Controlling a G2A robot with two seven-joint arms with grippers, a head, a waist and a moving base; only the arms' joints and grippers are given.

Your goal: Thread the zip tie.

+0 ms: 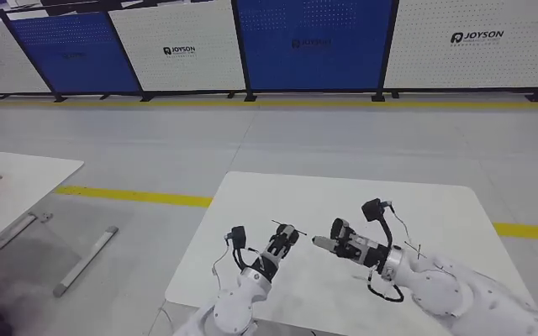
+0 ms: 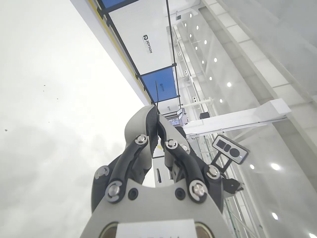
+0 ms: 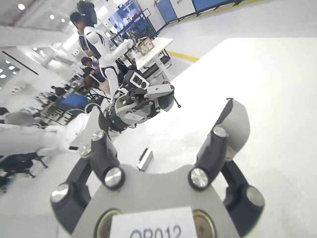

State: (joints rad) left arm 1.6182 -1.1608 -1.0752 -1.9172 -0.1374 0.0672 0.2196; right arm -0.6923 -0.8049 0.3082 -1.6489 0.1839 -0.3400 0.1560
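We see left gripper [image 2: 155, 115] above table [image 1: 353, 193], jaws clamped on zip tie [image 2: 156, 95]; right gripper [image 1: 322, 244] above same table, jaws wide apart.

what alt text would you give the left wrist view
The left gripper is shut on a thin black plastic zip tie, whose free end pokes out beyond it. Blue and white partition panels stand in the background.
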